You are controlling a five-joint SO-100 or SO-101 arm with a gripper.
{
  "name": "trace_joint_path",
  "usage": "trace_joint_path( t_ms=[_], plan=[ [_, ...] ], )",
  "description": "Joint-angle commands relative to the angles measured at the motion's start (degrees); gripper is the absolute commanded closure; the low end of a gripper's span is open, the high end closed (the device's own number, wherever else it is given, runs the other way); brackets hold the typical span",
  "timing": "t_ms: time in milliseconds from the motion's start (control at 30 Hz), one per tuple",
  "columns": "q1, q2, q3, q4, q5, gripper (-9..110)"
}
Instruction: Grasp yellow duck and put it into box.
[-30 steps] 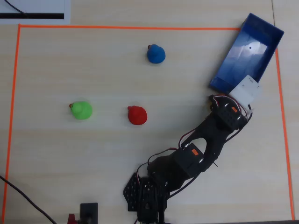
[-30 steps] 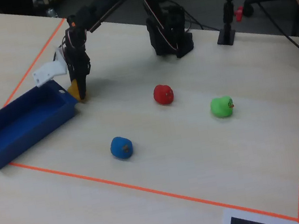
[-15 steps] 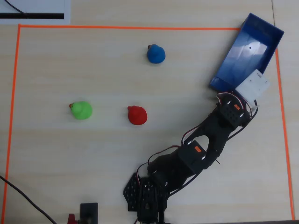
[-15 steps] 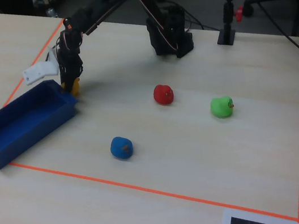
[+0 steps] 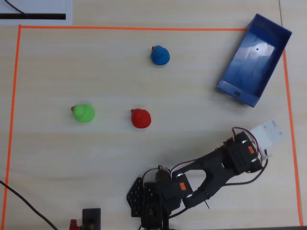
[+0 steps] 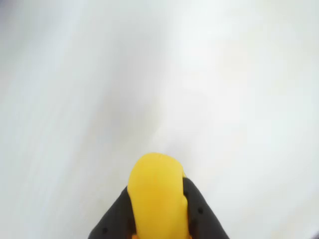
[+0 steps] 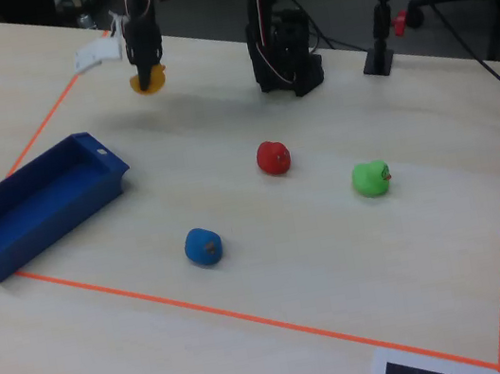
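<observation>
A blue duck (image 5: 160, 55), a red duck (image 5: 141, 118) and a green duck (image 5: 84, 113) sat well apart on the wooden table (image 5: 96, 167), inside orange tape (image 5: 129, 28); the wrist view was probably too blurred to show them.

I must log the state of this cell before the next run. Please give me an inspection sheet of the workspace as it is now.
Surface: pale wooden table with orange tape border.
Job's things: small rounded yellow toy duck lifted in the air; dark blue open-topped box empty.
Clutter: blue toy duck, red toy duck, green toy duck, all on the table.
Claw: the claw is shut on the yellow duck.
Cables: black cable at the table corner.
Surroundings: black stand, white sheet.
</observation>
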Motion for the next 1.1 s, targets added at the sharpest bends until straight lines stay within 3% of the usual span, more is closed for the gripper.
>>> trace_joint_path(
  t_ms=[0,133,300,1067],
  plan=[
    [-2.55,6.06,-7.21,1.76,5.80,101],
    [-10.72,0.97,-22.94,3.34,15.73,101],
    [-19.25,-11.16,-38.85,0.09,20.65,101],
    [-25.49,-56.78,-66.53,-19.51,16.17,101]
  ],
)
